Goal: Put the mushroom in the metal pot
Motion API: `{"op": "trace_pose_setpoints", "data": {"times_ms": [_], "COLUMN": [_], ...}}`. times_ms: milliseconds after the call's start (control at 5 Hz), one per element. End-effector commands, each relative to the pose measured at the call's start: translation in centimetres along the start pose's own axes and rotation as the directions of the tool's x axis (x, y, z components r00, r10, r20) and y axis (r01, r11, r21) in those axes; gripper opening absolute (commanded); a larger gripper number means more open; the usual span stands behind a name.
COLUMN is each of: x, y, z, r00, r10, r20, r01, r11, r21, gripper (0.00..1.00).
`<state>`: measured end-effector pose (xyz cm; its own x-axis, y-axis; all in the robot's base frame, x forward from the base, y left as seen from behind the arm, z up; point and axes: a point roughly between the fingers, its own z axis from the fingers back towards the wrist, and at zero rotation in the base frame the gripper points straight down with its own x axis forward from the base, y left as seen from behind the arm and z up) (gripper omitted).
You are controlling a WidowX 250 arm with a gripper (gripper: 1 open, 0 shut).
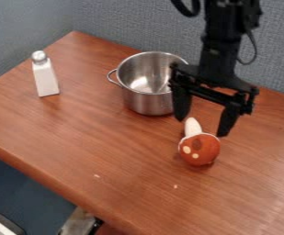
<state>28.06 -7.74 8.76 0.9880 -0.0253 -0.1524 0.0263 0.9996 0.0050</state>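
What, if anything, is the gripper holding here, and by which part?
Nothing. The gripper is open, its fingers spread above the mushroom, which lies on the table beside the metal pot.

You had the metal pot (149,83) standing toward the back of the surface (71,128), with the bottle (43,74) well apart to its left. The mushroom (198,145) lay on its side in front of the pot and to its right (stem toward the back). Your gripper (211,121) hung just behind the mushroom, right of the pot, jaws spread wide.
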Motion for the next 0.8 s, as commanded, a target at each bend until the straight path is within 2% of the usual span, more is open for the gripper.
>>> {"op": "trace_pose_setpoints", "data": {"times_ms": [0, 200, 400, 600], "x": [2.0, 2.4, 2.4, 2.0], "y": [1.0, 2.6, 3.5, 1.5], "z": [-0.4, -2.2, -3.2, -5.0], "r00": [0.998, 0.995, 0.981, 0.97], "r10": [-0.025, 0.092, 0.192, 0.24], "r20": [0.052, 0.04, 0.039, 0.022], "r01": [0.022, -0.094, -0.193, -0.241], "r11": [0.998, 0.995, 0.981, 0.97], "r21": [0.055, 0.04, 0.009, 0.024], "gripper": [1.0, 1.0, 1.0, 1.0]}}
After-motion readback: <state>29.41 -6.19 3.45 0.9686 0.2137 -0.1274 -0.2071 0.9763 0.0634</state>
